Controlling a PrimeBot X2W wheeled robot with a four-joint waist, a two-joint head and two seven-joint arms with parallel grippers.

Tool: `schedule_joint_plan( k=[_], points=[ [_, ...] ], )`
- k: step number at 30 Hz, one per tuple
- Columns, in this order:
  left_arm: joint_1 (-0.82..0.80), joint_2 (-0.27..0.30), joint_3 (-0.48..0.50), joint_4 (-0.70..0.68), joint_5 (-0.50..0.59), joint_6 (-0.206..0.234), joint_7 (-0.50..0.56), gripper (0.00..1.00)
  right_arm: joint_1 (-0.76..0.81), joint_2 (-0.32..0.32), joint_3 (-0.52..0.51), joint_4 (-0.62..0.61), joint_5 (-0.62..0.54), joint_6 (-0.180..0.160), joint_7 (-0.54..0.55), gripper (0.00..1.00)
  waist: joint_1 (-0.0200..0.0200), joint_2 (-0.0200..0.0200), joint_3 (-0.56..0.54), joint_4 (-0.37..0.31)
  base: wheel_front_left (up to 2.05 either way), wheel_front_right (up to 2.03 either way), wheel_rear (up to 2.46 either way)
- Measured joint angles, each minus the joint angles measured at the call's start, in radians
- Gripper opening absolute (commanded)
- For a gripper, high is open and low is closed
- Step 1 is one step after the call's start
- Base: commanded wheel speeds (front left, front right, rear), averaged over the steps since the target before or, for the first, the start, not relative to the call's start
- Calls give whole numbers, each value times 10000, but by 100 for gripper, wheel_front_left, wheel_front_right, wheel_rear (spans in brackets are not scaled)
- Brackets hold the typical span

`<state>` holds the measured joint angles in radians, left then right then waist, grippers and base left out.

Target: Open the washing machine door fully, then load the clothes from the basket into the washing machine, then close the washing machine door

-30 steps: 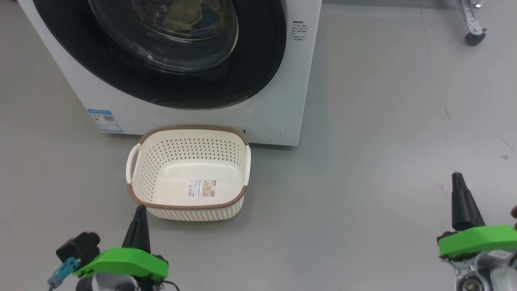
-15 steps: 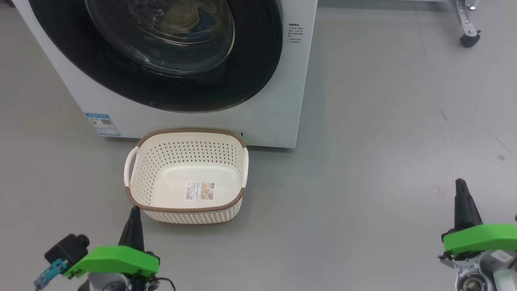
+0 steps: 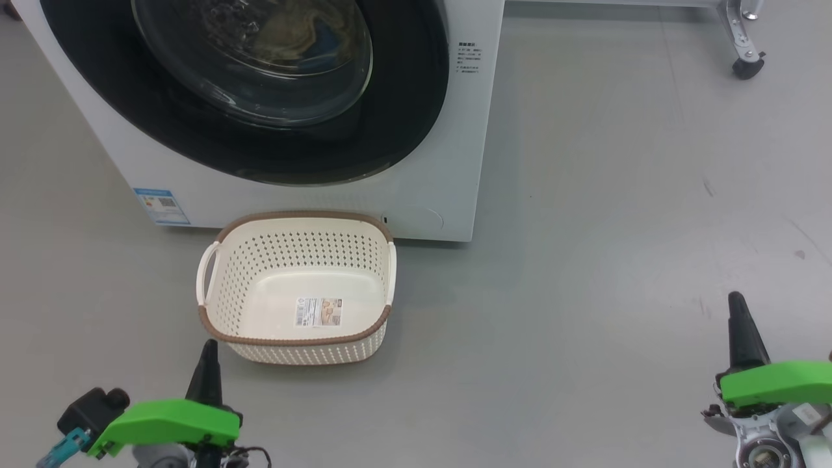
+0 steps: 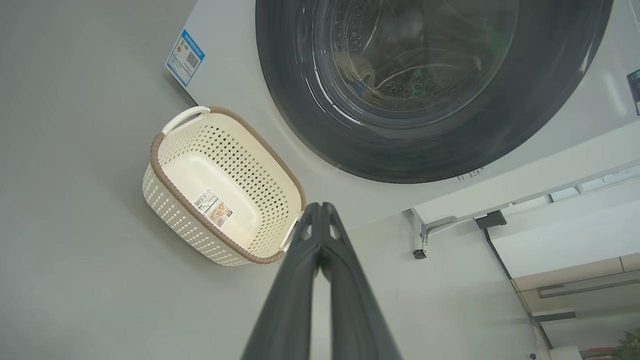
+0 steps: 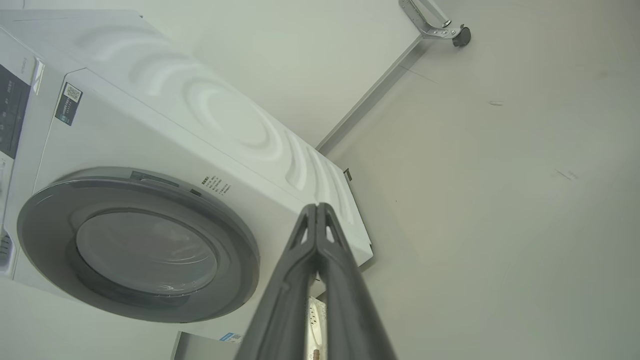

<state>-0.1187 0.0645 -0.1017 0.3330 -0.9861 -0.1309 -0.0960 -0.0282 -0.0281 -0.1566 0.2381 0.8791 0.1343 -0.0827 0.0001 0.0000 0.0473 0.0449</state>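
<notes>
- Nearest in, the left gripper [image 4: 320,220]: long dark fingers pressed tip to tip, nothing between them, hanging above the floor [image 3: 585,260] just short of the basket
- Over on the other side, the right gripper [image 5: 317,212]: same story, fingers shut together and empty, well apart from everything
- That makes two grippers, and neither is carrying anything
- Next up, the basket [image 3: 305,351]: one of them, on the floor right in front of the machine, with two white side handles
- Nothing inside it but one label sticker [image 3: 319,312] on the bottom
- It looks like light, stiff plastic that would skid if nudged, so a handle or the brown rim is the place to grab
- Behind it, the washing machine [image 3: 429,162]: one big white box with one blue label sticker [image 3: 161,206] low on its front, far too heavy to budge
- The washing machine door [image 3: 403,97]: one door, sitting flush against the front, so it reads as closed
- The door is rigid, its black rim glossy and probably slippery, and the glass is no place to push
- A dark slot in the rim, seen from the right wrist, looks like the spot to hook
- Through the glass, the clothes [image 3: 286,29]: one pale bundle in the drum, pieces too blurred to count
- They will be soft, limp and light; pinch a fold and the rest trails
- Farthest back, one caster wheel [image 3: 747,68] on a metal leg
</notes>
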Motion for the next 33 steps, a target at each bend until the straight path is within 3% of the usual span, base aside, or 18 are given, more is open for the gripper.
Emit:
schedule_joint_plan(
  k=[33],
  points=[
    [105,-52,759,-263,-3129,6,911,0,-104,-2,90,182,3565,-6,926,0,0,0,-221,-224,0,0,0]
  ],
)
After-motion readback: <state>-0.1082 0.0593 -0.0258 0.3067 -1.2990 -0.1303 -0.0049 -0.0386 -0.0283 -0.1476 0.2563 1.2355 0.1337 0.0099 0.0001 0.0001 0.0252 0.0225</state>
